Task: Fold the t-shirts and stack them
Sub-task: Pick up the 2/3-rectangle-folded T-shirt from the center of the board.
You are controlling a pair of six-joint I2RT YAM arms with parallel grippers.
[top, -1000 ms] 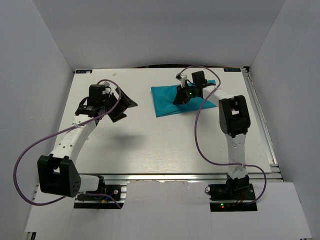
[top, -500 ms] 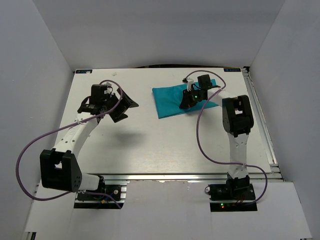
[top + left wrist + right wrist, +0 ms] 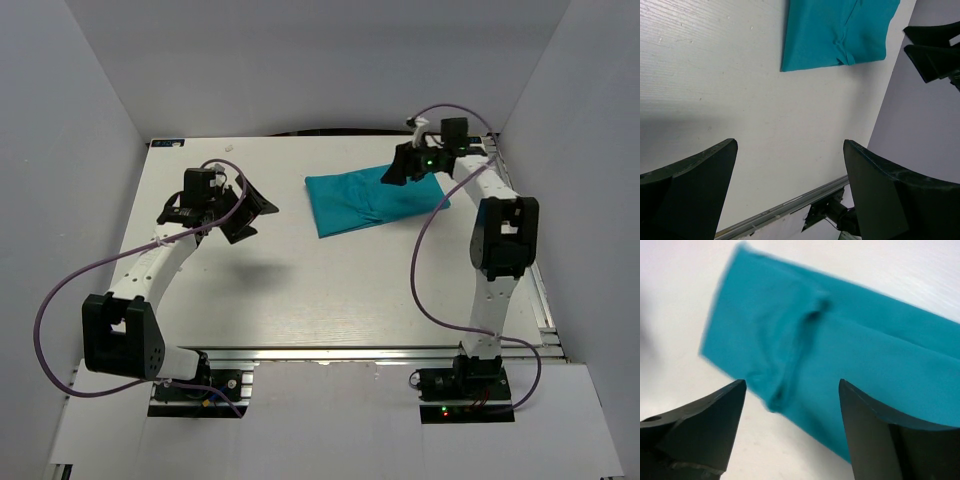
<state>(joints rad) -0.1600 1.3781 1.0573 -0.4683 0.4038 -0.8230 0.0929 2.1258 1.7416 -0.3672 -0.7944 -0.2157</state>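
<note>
I see the teal t-shirt (image 3: 372, 200) folded flat on the far right part of the table (image 3: 330, 290), its right edge near the table's edge. My right gripper (image 3: 396, 175) hangs at its far edge, 2 jaws spread and gripping nothing; the blurred wrist view leaves contact unclear. My left gripper (image 3: 254, 218), spread wide, hangs over bare tabletop to the left.

lab: enclosed white test table (image 3: 300, 290)

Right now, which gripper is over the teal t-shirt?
The right gripper: it hangs open over the far edge of the folded teal t-shirt, holding nothing. The left gripper, also open, is over the table, left of it.
</note>
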